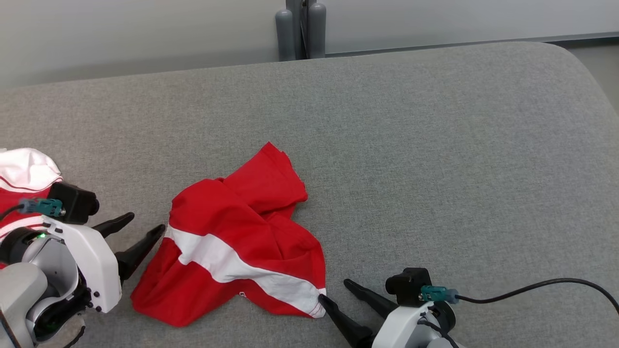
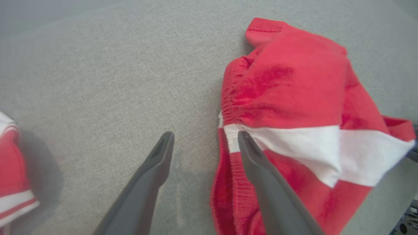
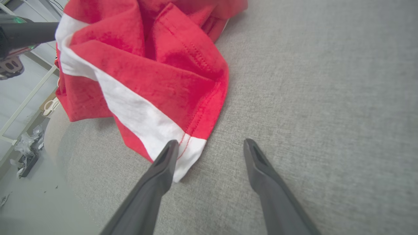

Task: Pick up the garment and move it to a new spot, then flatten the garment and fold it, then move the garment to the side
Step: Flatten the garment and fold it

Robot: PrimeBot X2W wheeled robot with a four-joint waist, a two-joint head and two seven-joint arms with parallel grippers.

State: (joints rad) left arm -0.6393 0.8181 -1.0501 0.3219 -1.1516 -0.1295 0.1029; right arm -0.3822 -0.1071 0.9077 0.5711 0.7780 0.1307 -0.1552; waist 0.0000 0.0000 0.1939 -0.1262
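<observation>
Across the head frame's lower half, left tool [image 1: 146,222] and right tool [image 1: 334,290] flank the garment [image 1: 242,217], both released; each should straddle a stripe [image 1: 227,263] end before clenching.

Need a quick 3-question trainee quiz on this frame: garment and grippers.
1. True or false: the left gripper is shut on the garment.
2. The garment's stripe is: A white, B blue, C black.
3. Fill in: the right gripper stands ___, one fingertip by the stripe's end.
Key: 1 false, it is open beside the garment; 2 A; 3 open.
</observation>
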